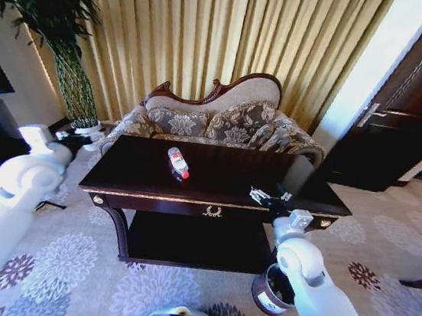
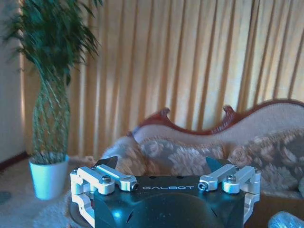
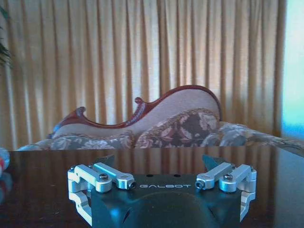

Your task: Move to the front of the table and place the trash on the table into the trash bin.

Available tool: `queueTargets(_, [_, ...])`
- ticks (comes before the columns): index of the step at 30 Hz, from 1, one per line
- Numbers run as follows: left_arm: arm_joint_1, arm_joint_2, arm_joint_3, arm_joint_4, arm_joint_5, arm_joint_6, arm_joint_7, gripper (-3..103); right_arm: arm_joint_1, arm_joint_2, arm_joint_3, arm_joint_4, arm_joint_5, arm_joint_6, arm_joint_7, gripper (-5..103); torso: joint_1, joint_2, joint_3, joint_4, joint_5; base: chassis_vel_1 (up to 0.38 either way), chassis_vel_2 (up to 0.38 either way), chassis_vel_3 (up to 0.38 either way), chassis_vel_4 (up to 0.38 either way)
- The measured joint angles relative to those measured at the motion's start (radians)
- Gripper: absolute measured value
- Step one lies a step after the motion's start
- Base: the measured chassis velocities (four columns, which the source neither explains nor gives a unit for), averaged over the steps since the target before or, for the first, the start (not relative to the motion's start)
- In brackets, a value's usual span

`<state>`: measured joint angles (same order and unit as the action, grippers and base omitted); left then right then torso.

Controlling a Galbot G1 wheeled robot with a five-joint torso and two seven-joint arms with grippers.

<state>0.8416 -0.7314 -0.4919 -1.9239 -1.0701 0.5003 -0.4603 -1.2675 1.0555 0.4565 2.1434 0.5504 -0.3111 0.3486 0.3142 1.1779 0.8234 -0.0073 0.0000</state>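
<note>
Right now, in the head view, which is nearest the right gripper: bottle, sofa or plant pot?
From the right gripper, over the table's right front:
1. Bottle, on the tabletop toward the left.
2. Sofa, behind the table.
3. Plant pot, far left on the floor.

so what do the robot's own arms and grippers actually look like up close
Both arms are smooth, rounded glossy white shells with bulbous joints. The left gripper and right gripper match: a dark blue-black body printed GALBOT in pale letters, silver metal linkage brackets with round bolt heads on each side, and dark pointed fingertips. No loose cables show.
</note>
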Motion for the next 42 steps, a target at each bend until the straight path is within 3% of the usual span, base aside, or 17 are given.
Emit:
queueTargets(11, [-0.326,-0.148,0.339,0.203,0.032,0.039,-0.064,100,0.043,-0.007,0.000,-0.046,0.023,-0.024,0.035,100,0.000,0.000,0.000,-0.0003,-0.0001,0.000,0.000,0.000,0.000])
queueTargets(15, [-0.388,-0.197,0.410,0.257,0.050,0.052,-0.075,100,0.058,-0.007,-0.001,-0.063,0.026,-0.028,0.033,100,0.000,0.000,0.000,-0.0002,0.0003,0.000,0.000,0.000,0.000])
queueTargets(22, [-0.481,-0.322,0.519,0.338,0.053,0.077,-0.212,100,0.094,-0.007,-0.004,-0.109,0.028,-0.028,0.027,100,0.000,0.000,0.000,-0.0003,0.0002,0.000,0.000,0.000,0.000])
queueTargets(32, [-0.530,-0.461,0.588,0.394,0.042,0.105,-0.367,100,0.119,-0.012,-0.001,-0.157,0.032,-0.026,0.004,100,0.000,0.000,0.000,-0.0003,0.0003,0.000,0.000,0.000,0.000])
queueTargets(36, [-0.529,-0.515,0.624,0.374,-0.024,0.120,-0.501,100,0.122,-0.014,0.008,-0.176,0.033,-0.024,-0.004,100,0.000,0.000,0.000,-0.0004,0.0003,0.000,0.000,0.000,0.000])
queueTargets(37, [-0.529,-0.515,0.624,0.374,-0.024,0.120,-0.501,100,0.122,-0.014,0.008,-0.176,0.033,-0.024,-0.004,100,0.000,0.000,0.000,-0.0004,0.0003,0.000,0.000,0.000,0.000])
queueTargets(40, [-0.518,-0.537,0.647,0.352,-0.077,0.138,-0.586,100,0.120,-0.010,0.012,-0.188,0.033,-0.022,-0.005,100,0.000,0.000,0.000,-0.0003,0.0002,0.000,0.000,0.000,0.000])
queueTargets(42, [-0.513,-0.544,0.647,0.351,-0.089,0.145,-0.601,100,0.119,-0.009,0.013,-0.191,0.033,-0.022,-0.006,100,0.000,0.000,0.000,-0.0002,0.0002,0.000,0.000,0.000,0.000])
